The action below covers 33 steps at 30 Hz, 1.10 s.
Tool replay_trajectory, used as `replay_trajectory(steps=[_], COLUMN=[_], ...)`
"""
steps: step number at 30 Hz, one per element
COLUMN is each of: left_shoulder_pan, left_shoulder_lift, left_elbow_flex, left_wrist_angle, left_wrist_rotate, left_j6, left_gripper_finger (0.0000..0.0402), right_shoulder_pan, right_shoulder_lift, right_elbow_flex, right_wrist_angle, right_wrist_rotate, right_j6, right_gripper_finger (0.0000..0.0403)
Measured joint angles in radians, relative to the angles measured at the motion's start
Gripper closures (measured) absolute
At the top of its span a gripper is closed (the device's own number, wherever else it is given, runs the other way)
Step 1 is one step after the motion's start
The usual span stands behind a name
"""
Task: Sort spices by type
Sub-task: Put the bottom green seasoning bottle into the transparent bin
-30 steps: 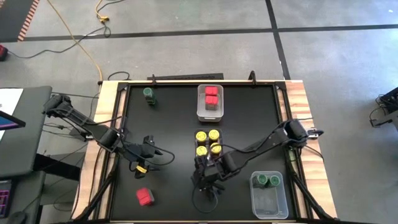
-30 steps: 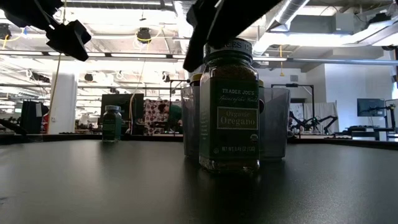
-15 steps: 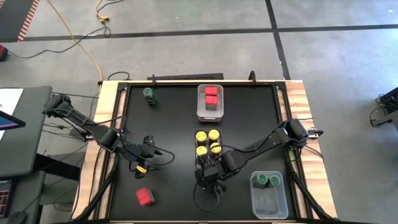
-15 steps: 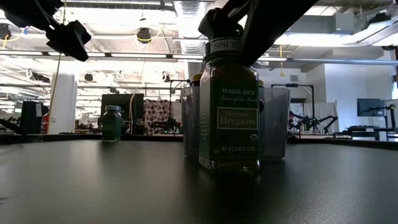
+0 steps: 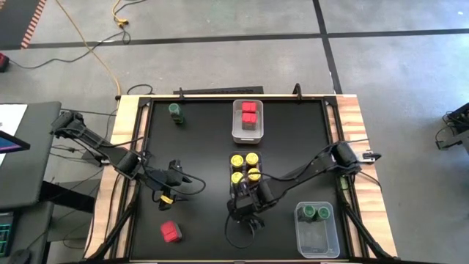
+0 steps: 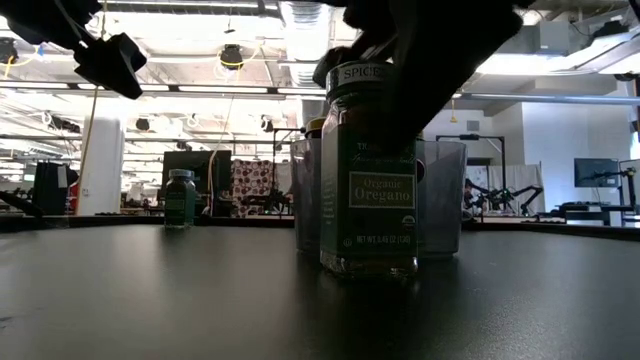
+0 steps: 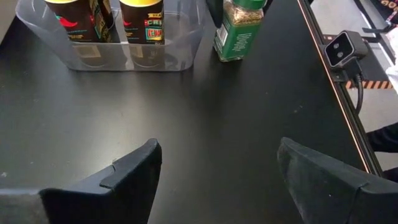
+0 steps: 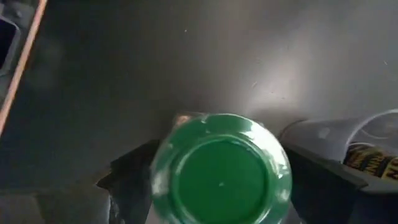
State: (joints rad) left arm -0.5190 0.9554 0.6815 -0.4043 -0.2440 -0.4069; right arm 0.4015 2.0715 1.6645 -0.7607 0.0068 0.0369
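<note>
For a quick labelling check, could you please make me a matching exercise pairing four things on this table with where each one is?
Things:
1. oregano jar
2. yellow-lidded jars
3. lone red container
4. two green-lidded jars

Places:
A. in the bin at the near right corner
B. loose on the table, near left
C. between the right gripper's fingers
D. in the middle bin

Pairs: 1-C, 2-D, 3-B, 4-A

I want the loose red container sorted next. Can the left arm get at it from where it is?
Probably yes: the left end effector hangs open near the red container, with only bare tabletop between them.
</note>
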Motion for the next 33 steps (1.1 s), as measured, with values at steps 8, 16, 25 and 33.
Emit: replay_trajectory(steps=[8,16,25,33], left_shoulder_pan=[0.0,0.0,0.0,0.0], left_shoulder_lift=[0.0,0.0,0.0,0.0], left_elbow_flex=[0.0,0.0,0.0,0.0], left_wrist_angle=[-0.003,-0.004,-0.005,-0.007], left_wrist_rotate=[-0.006,-0.008,-0.008,-0.007], left_j6=[0.001,0.002,0.003,0.003], left_gripper_finger=[0.0093,0.0093,0.0093,0.0093], right_shoulder_pan=[0.0,-0.005,-0.005,0.004], right_shoulder_lift=[0.011,0.011,0.011,0.002], right_elbow_flex=[0.001,0.001,0.001,0.032], right_wrist_angle=[0.01,0.009,0.01,0.001], right_wrist_rotate=[-0.002,-0.004,-0.004,-0.01], right_j6=[0.058,0.058,0.061,0.094], right_gripper_finger=[0.0076,0.0113,0.0185,0.0186])
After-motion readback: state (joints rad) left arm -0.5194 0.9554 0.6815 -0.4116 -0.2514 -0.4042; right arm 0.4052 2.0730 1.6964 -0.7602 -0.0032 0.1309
